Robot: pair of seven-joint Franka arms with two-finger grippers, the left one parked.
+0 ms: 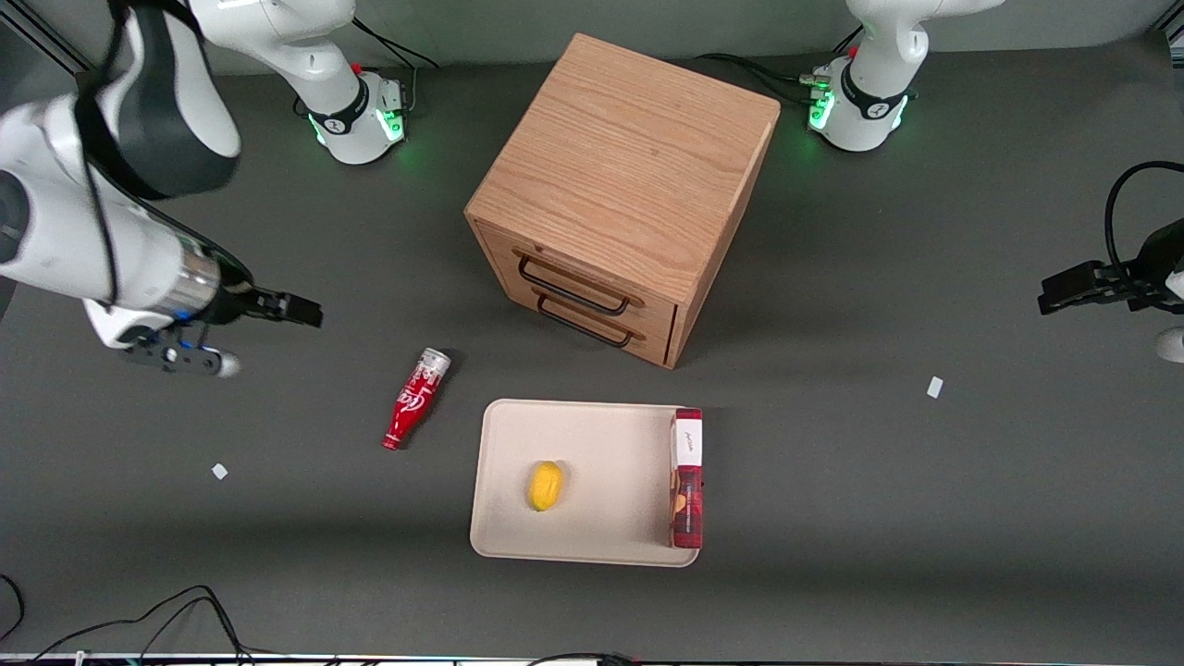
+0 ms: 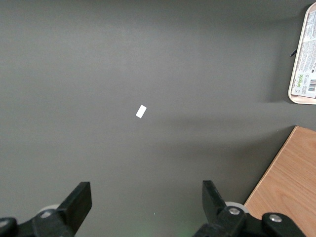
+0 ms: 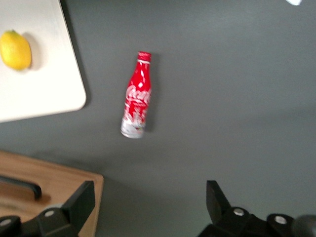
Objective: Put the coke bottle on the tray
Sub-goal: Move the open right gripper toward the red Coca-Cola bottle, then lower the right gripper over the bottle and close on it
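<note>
While a lemon (image 1: 545,486) and a red box (image 1: 687,477) occupy the tray (image 1: 592,546) nearest the front camera, the coke bottle (image 1: 415,399) lies flat on the table just beside it, toward the working arm's end. Farther off, the gripper (image 1: 301,312) hovers above the table, jaws spread and empty, near the wooden cabinet (image 1: 620,185). Judged an approach: next it must descend and straddle the bottle

Dark table (image 1: 925,518) carries cabinet (image 1: 620,185), tray (image 1: 592,435), coke bottle (image 1: 415,398).

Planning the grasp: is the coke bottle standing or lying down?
Lying on the table: the coke bottle shows its full side, beside the tray; open gripper apart.
</note>
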